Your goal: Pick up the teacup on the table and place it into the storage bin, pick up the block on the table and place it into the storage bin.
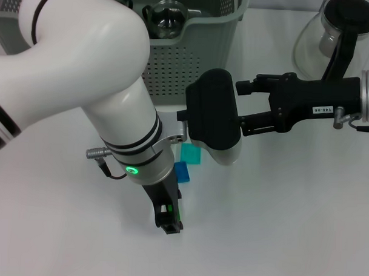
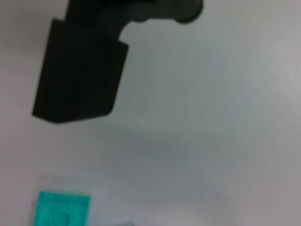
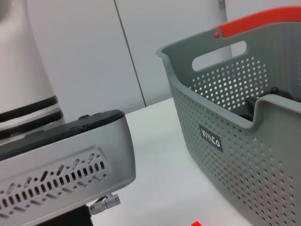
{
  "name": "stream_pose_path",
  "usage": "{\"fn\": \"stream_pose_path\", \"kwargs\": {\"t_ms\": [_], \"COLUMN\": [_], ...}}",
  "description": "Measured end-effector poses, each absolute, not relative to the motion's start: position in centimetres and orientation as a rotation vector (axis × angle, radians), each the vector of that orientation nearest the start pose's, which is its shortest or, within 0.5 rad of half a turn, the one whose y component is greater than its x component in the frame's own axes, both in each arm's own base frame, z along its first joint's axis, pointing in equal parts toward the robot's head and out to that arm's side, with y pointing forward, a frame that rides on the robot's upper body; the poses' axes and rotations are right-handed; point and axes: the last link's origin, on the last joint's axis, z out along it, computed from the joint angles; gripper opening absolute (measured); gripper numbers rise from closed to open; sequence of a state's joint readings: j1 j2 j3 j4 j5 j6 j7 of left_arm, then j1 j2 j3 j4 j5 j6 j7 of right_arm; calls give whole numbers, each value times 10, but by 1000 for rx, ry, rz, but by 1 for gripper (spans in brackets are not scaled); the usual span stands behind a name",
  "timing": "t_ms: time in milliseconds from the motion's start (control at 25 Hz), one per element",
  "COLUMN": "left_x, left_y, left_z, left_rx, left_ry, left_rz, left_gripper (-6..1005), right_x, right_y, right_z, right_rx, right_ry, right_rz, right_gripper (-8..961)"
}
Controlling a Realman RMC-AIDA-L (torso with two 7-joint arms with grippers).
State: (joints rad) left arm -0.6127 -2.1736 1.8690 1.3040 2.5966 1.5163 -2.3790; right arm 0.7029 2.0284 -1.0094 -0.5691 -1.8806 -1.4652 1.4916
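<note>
Block on tabletop, just behind left gripper, nearer than right gripper; jaws' state: left cannot tell, right open.

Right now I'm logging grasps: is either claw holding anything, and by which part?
Nothing visibly held. The teal block and blue block lie free on the table, near the left claw and right claw.

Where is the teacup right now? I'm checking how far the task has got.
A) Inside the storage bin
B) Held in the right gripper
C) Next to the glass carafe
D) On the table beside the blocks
A: in the head view the teacup sits inside the storage bin, while the teal block and blue block lie on the table.
</note>
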Motion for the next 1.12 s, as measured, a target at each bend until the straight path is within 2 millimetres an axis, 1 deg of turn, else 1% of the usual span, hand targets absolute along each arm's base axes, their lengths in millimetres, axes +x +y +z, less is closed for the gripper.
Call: {"fn": "stream_pose_path", "kwargs": {"t_ms": [360,600,840,880,920,1040,1120], "left_x": [-150,-148,-146,-144,-141,-129,-119], "left_y": [283,283,284,284,284,290,300], "left_z": [-110,-111,-110,-109,-107,-88,-63], "left_rx": [-2958,-2954,-2950,-2948,-2945,-2916,-2865], "left_ry": [-176,-169,-167,-166,-166,-221,-338], "left_rz": [899,899,903,897,885,805,664], "left_gripper": [500,507,414,411,408,400,410], "right_x": [206,206,208,208,209,210,211], "right_y": [361,361,361,362,362,361,361], "right_z": [-31,-31,-29,-29,-29,-29,-28], "right_rx": [-2954,-2952,-2947,-2945,-2943,-2941,-2940], "right_ry": [540,541,544,545,546,549,555], "right_rz": [581,581,574,572,571,569,569], "right_gripper": [892,890,888,887,887,886,885]}}
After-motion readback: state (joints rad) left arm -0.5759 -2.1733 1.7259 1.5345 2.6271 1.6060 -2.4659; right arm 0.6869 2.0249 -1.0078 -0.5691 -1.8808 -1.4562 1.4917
